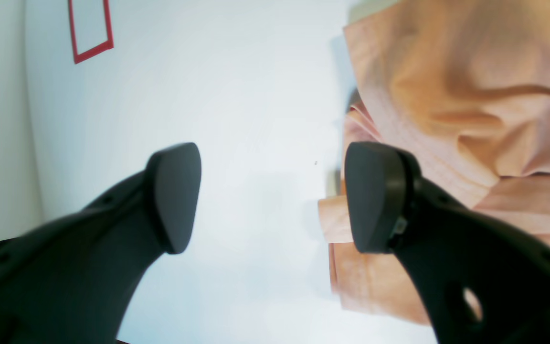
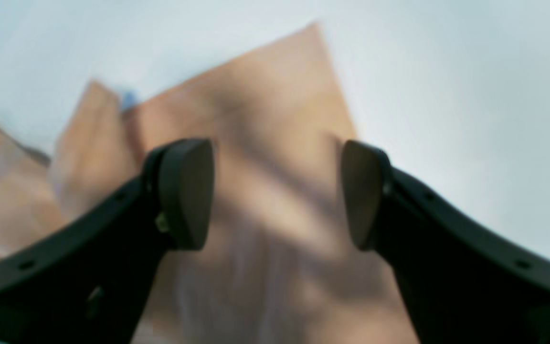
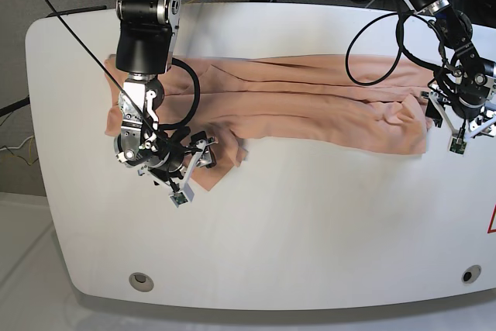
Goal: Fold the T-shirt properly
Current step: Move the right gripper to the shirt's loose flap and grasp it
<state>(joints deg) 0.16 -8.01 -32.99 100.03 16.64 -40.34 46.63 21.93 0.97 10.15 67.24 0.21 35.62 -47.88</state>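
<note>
A plain peach-orange T-shirt (image 3: 310, 94) was seen beneath the black right gripper (image 2: 277, 193) and beside the black left gripper (image 1: 272, 196). The table (image 3: 310, 222) was white, with a red outlined rectangle (image 1: 90, 29) beyond the left gripper.

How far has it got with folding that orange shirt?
Partly there. The T-shirt already lies as a long band across the white table, so a lengthwise fold looks done. Right now neither gripper holds cloth: the right gripper hangs open over one end, and the left gripper is open at the other edge. Folding the band shorter remains.
</note>
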